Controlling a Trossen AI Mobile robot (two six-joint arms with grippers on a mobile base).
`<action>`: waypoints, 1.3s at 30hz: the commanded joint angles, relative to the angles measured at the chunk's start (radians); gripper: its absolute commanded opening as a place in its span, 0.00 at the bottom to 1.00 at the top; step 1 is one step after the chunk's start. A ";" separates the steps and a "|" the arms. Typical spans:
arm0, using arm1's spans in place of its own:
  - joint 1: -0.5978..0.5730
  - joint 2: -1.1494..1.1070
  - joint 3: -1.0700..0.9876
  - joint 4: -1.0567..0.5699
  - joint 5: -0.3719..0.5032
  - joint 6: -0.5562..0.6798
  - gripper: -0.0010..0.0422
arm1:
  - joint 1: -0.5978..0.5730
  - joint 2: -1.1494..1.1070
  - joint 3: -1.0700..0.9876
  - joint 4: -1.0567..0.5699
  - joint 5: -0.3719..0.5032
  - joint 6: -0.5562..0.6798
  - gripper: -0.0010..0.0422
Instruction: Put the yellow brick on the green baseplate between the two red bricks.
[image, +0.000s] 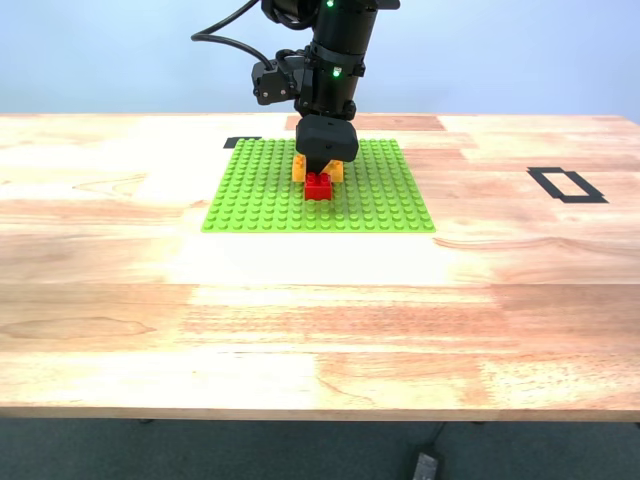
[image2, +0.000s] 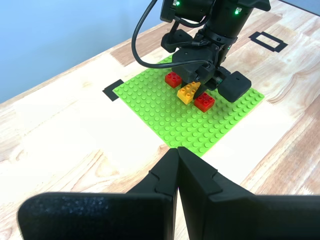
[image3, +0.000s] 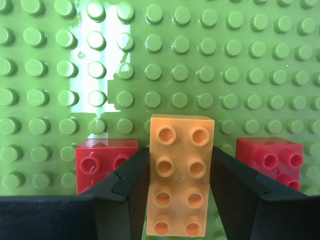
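The green baseplate (image: 260, 195) (image2: 165, 110) (image3: 200, 60) lies flat on the wooden table. My second gripper (image: 325, 152) (image2: 200, 84) (image3: 180, 155) reaches down over it, shut on the yellow brick (image: 299, 166) (image2: 189, 92) (image3: 181, 175). That brick sits low at the plate between the two red bricks (image2: 173, 79) (image2: 204, 102) (image3: 102, 160) (image3: 272, 160). Whether it is pressed onto the studs I cannot tell. The exterior view shows one red brick (image: 319, 186); the arm hides the other. My first gripper (image2: 177, 152) hovers shut and empty off the plate's near corner, out of the exterior view.
A black tape rectangle (image: 567, 185) (image2: 267, 41) marks the table at the exterior view's right. A small black tape mark (image: 242, 142) (image2: 113, 90) lies by a far corner of the plate. The second arm's cable (image2: 137, 45) loops above the plate. A blue wall stands behind the table.
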 joint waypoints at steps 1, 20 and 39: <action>0.000 0.000 0.000 0.000 0.000 0.000 0.02 | 0.006 -0.001 0.000 0.002 0.000 0.005 0.25; 0.000 0.000 0.000 -0.016 0.000 0.001 0.02 | -0.001 -0.022 -0.022 0.009 0.036 0.015 0.42; 0.000 0.000 0.000 -0.026 0.000 0.031 0.02 | -0.001 -0.121 -0.052 0.017 0.067 0.034 0.41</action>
